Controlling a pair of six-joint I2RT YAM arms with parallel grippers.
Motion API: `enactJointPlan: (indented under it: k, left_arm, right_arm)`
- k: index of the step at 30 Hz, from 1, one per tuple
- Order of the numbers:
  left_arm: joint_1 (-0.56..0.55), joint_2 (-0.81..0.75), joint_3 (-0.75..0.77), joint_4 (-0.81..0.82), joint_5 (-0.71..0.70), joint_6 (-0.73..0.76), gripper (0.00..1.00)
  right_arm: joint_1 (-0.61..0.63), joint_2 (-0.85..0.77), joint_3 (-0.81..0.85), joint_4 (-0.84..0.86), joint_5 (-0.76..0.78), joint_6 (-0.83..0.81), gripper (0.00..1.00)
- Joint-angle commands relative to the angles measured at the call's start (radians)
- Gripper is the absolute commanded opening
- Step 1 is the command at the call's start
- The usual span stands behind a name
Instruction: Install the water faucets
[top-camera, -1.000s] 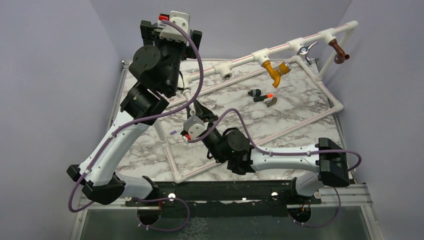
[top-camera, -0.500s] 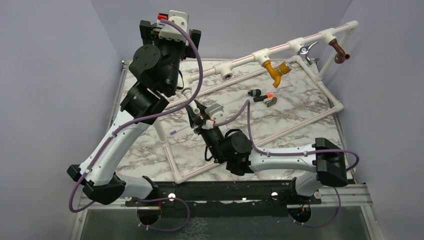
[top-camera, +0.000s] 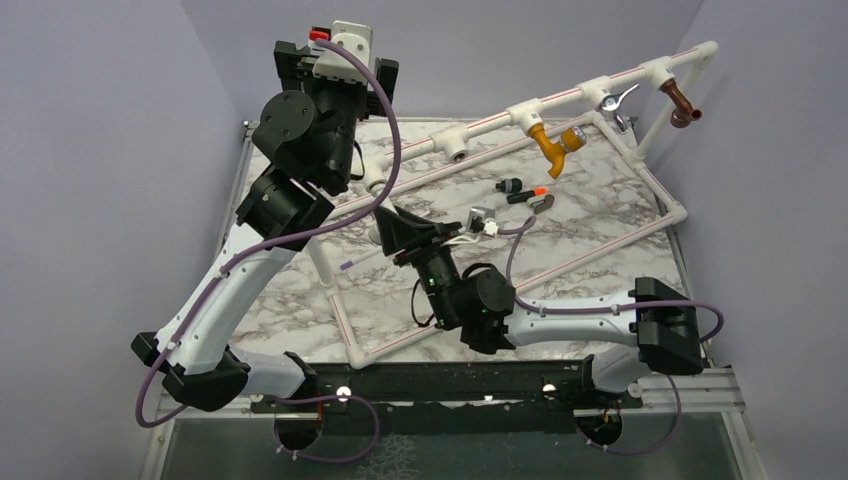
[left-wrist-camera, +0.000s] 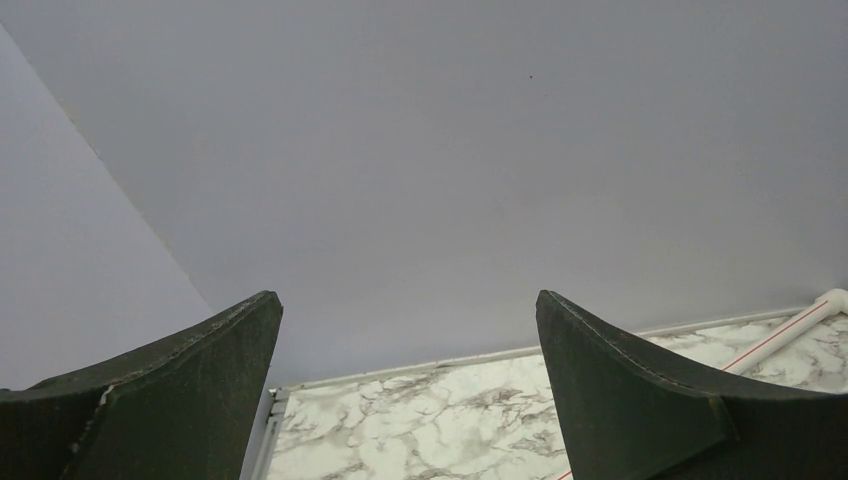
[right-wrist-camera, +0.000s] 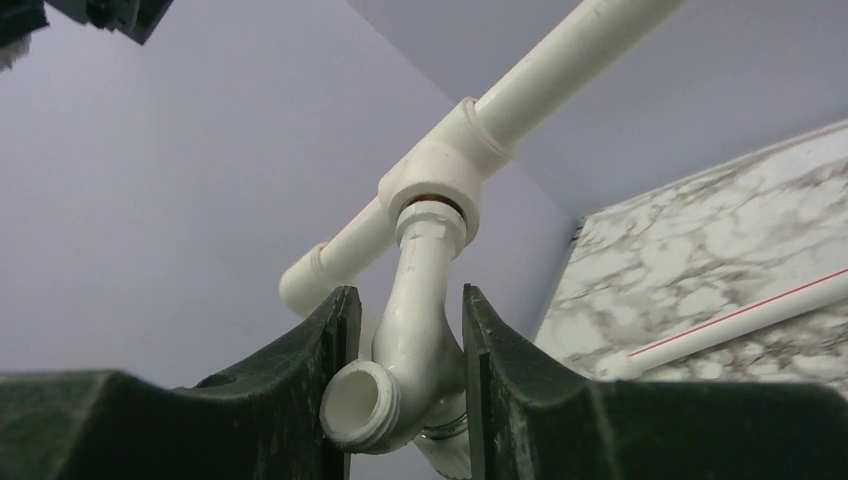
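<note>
Right claw (right-wrist-camera: 408, 295) brackets the white faucet (right-wrist-camera: 420, 330), apparently to thread it into the tee socket (right-wrist-camera: 440, 170); clamped or slack, I cannot tell. Left claw (left-wrist-camera: 405, 300) gapes empty at eleven o'clock, clear.

wht faucet (right-wrist-camera: 420, 330) | mustard faucet (top-camera: 548, 150) | pipe frame (top-camera: 560, 98) wht (red stripe) | tbl (top-camera: 600, 215) wht/gry marble

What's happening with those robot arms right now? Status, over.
Left gripper open, empty, raised. Right gripper straddles white faucet, seated in tee socket; grip unclear. Nothing seen in the way.
</note>
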Motion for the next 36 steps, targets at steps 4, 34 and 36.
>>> enactJointPlan:
  k: [4, 34, 36]
  left_arm:
    - [0.003, -0.034, 0.003, 0.004, 0.001, 0.003, 0.99]
    - [0.005, -0.019, 0.030, -0.014, -0.042, -0.033, 0.99]
    - [0.005, -0.007, 0.065, -0.058, -0.039, -0.056, 0.99]
  right_arm:
    - [-0.011, -0.021, -0.032, 0.072, 0.087, 0.605, 0.01]
    - [-0.011, -0.315, 0.100, -0.585, -0.205, -0.503, 0.92]
    - [-0.011, -0.347, 0.111, -0.649, -0.277, -0.623, 0.92]
